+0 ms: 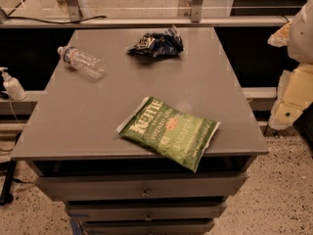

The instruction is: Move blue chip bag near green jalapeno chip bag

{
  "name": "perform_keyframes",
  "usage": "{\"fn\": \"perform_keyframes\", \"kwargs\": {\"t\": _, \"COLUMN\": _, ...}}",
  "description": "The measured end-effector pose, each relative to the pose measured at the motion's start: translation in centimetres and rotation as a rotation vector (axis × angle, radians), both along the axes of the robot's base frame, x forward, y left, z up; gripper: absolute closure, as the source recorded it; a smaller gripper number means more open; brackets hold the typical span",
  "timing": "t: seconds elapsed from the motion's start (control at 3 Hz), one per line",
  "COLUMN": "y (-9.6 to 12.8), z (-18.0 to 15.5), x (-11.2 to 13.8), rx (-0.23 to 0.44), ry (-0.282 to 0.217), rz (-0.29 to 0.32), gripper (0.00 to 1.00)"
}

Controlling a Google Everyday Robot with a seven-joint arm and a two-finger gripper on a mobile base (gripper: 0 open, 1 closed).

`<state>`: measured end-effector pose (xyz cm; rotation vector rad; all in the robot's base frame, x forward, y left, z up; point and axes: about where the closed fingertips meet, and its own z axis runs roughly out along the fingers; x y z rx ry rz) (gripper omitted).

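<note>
The blue chip bag [156, 44] is a small, crumpled dark navy bag lying at the back of the grey table top [88, 126], a little right of centre. The green jalapeno chip bag [169, 131] lies flat at the front of the table, with one corner hanging over the front edge. The two bags are well apart. My gripper [293, 89] shows as pale cream and white parts at the right edge of the view, off the table's right side, far from both bags and holding nothing that I can see.
A clear plastic water bottle [81, 62] lies on its side at the back left of the table. A white pump bottle [11, 86] stands on a ledge to the left. Drawers [144, 192] sit under the table top. A rail runs behind the table.
</note>
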<state>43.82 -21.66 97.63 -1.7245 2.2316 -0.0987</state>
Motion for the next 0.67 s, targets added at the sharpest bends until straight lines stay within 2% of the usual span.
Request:
{"fn": "perform_keyframes", "kwargs": {"t": 0.33, "y": 0.0, "z": 0.0, "x": 0.0, "rx": 0.0, "ry": 0.0, "rz": 0.0, "gripper": 0.0}}
{"fn": "perform_keyframes", "kwargs": {"t": 0.67, "y": 0.7, "z": -0.8, "x": 1.5, "rx": 0.069, "ry": -0.019, "rz": 0.026, "gripper": 0.0}}
